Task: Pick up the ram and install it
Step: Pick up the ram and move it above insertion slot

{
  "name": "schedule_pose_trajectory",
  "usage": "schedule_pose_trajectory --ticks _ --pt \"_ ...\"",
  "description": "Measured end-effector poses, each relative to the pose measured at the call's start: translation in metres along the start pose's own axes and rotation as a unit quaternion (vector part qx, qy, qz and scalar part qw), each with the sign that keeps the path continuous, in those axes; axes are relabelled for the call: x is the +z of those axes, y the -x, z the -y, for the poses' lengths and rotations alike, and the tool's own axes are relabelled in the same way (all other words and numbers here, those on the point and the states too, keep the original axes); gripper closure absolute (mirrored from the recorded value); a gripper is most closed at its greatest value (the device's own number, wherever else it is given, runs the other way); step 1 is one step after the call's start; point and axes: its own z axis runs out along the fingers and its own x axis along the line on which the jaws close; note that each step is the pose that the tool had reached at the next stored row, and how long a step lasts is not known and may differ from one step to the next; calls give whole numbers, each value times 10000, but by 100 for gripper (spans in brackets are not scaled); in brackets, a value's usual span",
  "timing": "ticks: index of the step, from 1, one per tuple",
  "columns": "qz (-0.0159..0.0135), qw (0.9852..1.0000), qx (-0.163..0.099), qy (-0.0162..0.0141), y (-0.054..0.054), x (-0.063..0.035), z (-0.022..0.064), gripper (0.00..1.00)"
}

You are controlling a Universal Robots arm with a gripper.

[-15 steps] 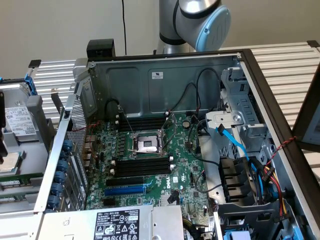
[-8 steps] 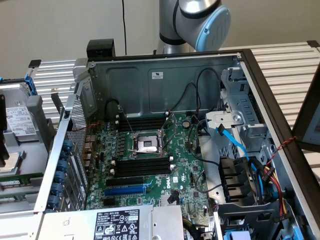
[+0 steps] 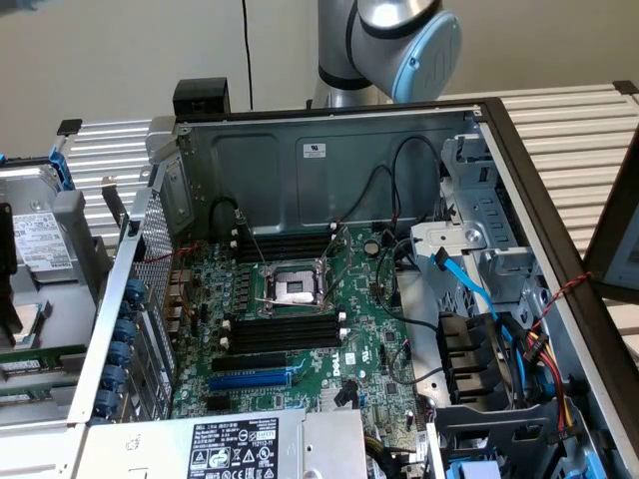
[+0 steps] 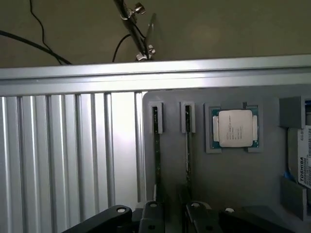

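Wrist view: ram (image 4: 156,145) upright in grey tray (image 4: 233,179); ribbed alu table (image 4: 63,145).

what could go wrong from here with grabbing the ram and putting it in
Two ram sticks stand close together in the grey tray; the pincer near them might catch both or tilt one.
In the case, the memory slots flank the open processor socket, with black cables nearby; a misaligned stick could hit either.

TOSHIBA on the hard drive (image 4: 302,162)
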Motion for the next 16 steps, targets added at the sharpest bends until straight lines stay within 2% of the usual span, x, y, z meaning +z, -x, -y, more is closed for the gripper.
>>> schedule_pose_trajectory --ticks 8,16 --pt "0 10000 -19 -2 -66 152 134 76" --pt "0 10000 -52 -3 -92 299 139 76"
